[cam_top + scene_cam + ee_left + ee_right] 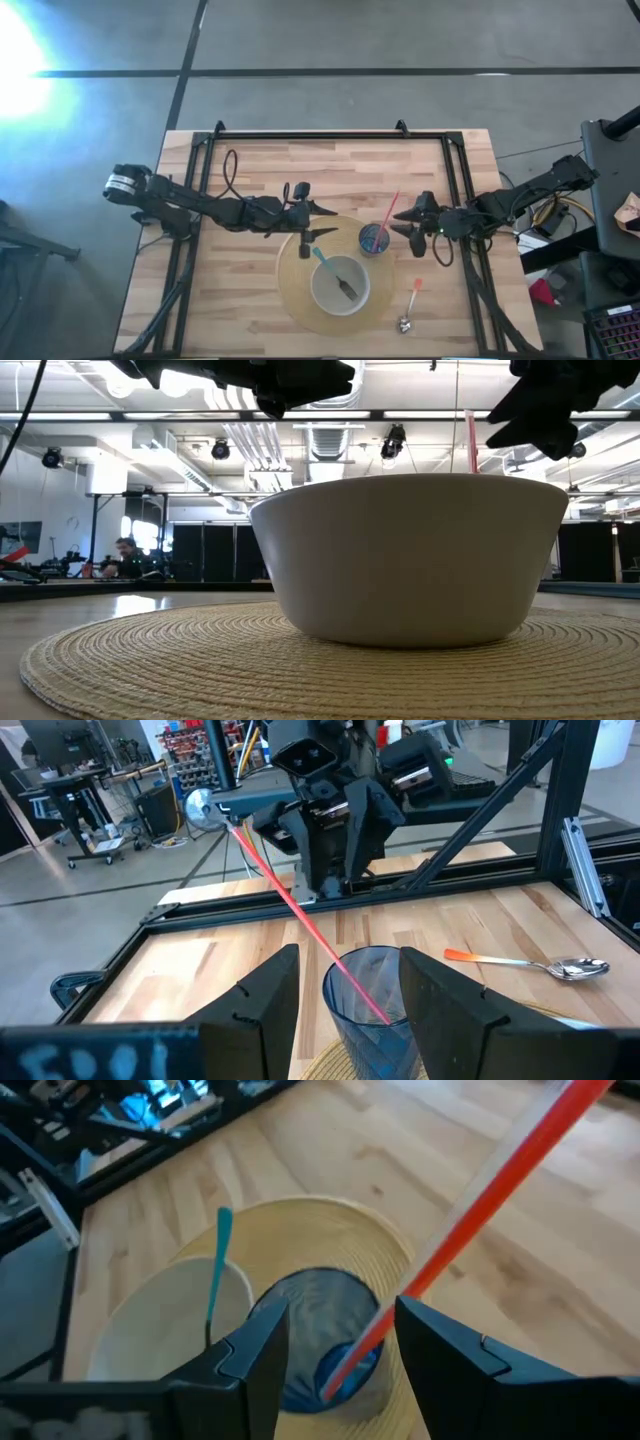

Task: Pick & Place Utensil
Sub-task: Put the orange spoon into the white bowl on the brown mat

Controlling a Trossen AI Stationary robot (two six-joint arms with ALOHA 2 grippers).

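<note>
A blue tumbler (375, 239) stands on the far right part of a round woven placemat (300, 300). In it a thin red utensil handle (390, 208) leans toward the far right. A white bowl (340, 285) on the mat holds a teal-handled fork (330, 268). An orange-handled spoon (410, 305) lies on the table near the front edge. My left gripper (330, 222) is open just left of the tumbler. My right gripper (398, 222) is open just right of it. In the right wrist view the red handle (480, 1210) passes between the fingers near the tumbler (320, 1335).
A black metal frame (330, 135) runs along the table's far edge and both sides. Bare wood lies to the left of the mat and beyond it. In the left wrist view the spoon (530, 963) lies to the side of the tumbler (370, 990), and the right arm (330, 820) faces me.
</note>
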